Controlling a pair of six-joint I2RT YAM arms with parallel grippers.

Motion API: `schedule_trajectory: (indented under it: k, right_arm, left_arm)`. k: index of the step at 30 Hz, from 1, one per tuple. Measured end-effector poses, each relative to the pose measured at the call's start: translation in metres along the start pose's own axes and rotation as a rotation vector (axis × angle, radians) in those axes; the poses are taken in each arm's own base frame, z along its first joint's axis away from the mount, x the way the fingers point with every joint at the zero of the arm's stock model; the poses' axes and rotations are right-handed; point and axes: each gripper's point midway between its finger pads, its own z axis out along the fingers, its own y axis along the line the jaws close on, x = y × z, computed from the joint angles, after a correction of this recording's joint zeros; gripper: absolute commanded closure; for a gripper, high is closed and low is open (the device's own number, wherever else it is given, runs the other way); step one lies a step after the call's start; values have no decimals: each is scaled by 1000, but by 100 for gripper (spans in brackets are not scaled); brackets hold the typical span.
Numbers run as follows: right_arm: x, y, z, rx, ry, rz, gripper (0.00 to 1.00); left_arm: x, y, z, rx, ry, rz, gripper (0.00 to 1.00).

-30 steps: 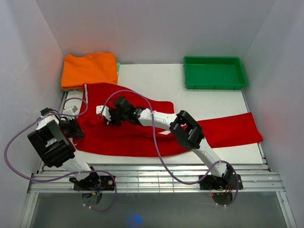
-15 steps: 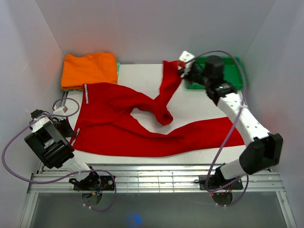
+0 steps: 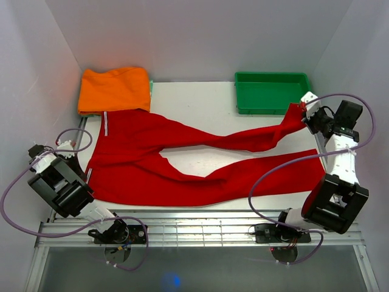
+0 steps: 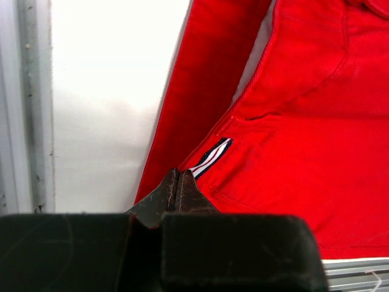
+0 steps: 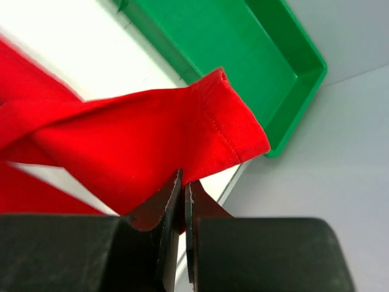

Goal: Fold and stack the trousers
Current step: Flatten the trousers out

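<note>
Red trousers (image 3: 182,164) lie stretched across the white table (image 3: 200,100), long axis running left to right, the waist at the left edge and both legs pointing right. The near leg lies flat and reaches close to the table's right edge. The far leg angles toward the green tray (image 3: 273,92), its cuff raised just beside the tray's near right corner. The right wrist camera shows what the overhead view cannot: the right gripper (image 5: 182,185) is clenched on the red cloth just below the hemmed cuff, with the tray behind it. The left wrist camera shows the left gripper (image 4: 178,182) pinched tight on the waist-side edge of the trousers, next to a small striped tab (image 4: 209,157), with bare table and a metal rail (image 4: 27,103) to the left. A folded orange garment (image 3: 114,88) fills the far left corner, touching the waist. Bare table shows between the legs and between garment and tray.
</note>
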Motion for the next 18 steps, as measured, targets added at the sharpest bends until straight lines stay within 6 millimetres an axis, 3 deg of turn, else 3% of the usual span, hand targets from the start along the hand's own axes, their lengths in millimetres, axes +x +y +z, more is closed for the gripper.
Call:
schedule_trajectory:
  k: [3,5,6,9,11,14,15,16,17,18]
  right_arm:
    - [14,10,-7,-71,3,-101,71]
    - [18,21,-11,-127,4,-191,64]
    - [20,25,-13,-143,6,-242,56]
    - [25,30,-27,-153,17,-386,48]
    - [33,18,-44,-118,46,-450,41]
    - [48,-10,-69,-75,113,-483,18]
    - [52,-23,-77,-59,137,-486,3]
    - [54,-35,-82,-51,159,-487,10]
    - [55,-47,-87,-54,177,-483,10]
    - [53,-60,-89,-56,186,-476,10]
  left_arm:
    - [4,5,-2,-18,10,2,100]
    - [6,6,-3,-11,12,6,99]
    - [6,6,-4,-2,11,11,93]
    - [4,0,-9,41,2,43,82]
    - [0,-3,-13,62,-8,71,74]
    - [-10,-8,-21,94,-44,127,56]
    - [-15,-11,-25,108,-62,150,51]
    - [-21,-13,-29,116,-86,180,42]
    - [-27,-16,-35,121,-111,211,36]
    - [-34,-19,-41,129,-143,247,23]
